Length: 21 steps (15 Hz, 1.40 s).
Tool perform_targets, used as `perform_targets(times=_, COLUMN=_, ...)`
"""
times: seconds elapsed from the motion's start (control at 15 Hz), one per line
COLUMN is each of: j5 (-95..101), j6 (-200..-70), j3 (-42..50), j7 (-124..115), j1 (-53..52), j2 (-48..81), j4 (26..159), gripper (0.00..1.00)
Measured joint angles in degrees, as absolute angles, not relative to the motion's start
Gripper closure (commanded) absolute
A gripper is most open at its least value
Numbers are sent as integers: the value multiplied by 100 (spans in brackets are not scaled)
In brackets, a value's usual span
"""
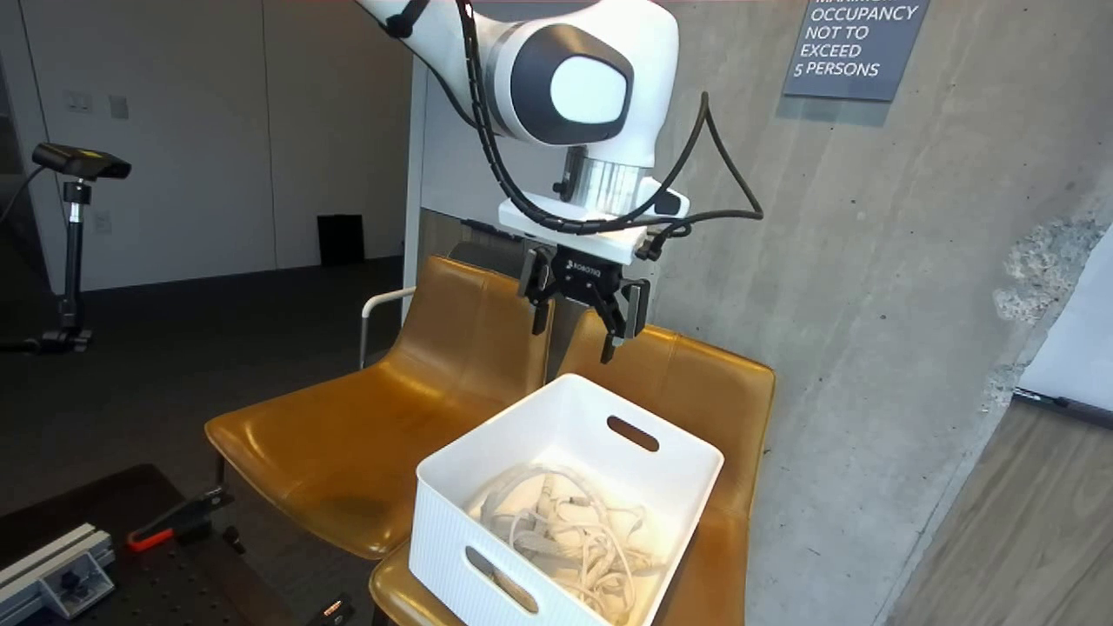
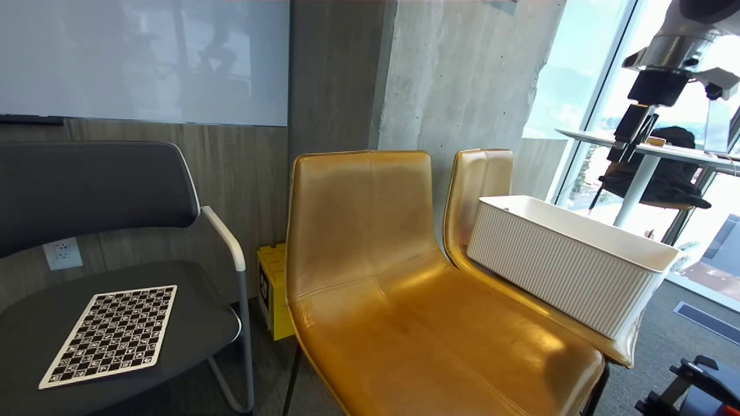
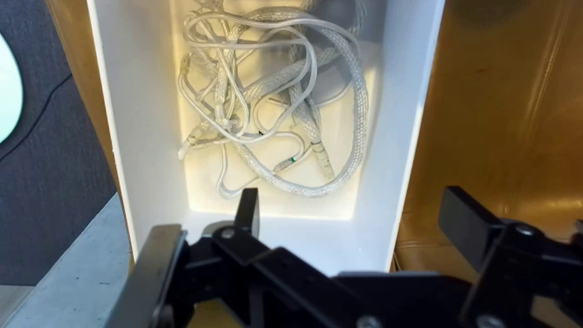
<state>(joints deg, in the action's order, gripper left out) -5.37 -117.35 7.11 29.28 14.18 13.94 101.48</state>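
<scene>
Gripper (image 3: 353, 209) is right up in the wrist view, jaws spread wide with nothing in them. It's hanging above a white bin (image 1: 435, 539) that's sitting on a tan chair (image 1: 696, 374), with a matching chair (image 1: 348, 435) right beside it. The pale cables (image 3: 280, 79) are in a loopy tangle on the bin's floor.

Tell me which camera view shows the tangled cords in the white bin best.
The wrist view: it shows the cords largest, from above, though cropped at the top edge. In an exterior view, the cords look smaller; in an exterior view, the white bin hides them.
</scene>
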Motion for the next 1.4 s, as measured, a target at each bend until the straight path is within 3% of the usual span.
perform_targets(times=0.6, j5=-486, j6=-12969, j3=695, j7=3957, j1=1763, j2=3053, j4=9758, gripper=0)
perform_targets(times=1.4, j5=558, j6=-13158, j3=625, j7=4105, j1=1778, j2=5025, j4=8391, gripper=0)
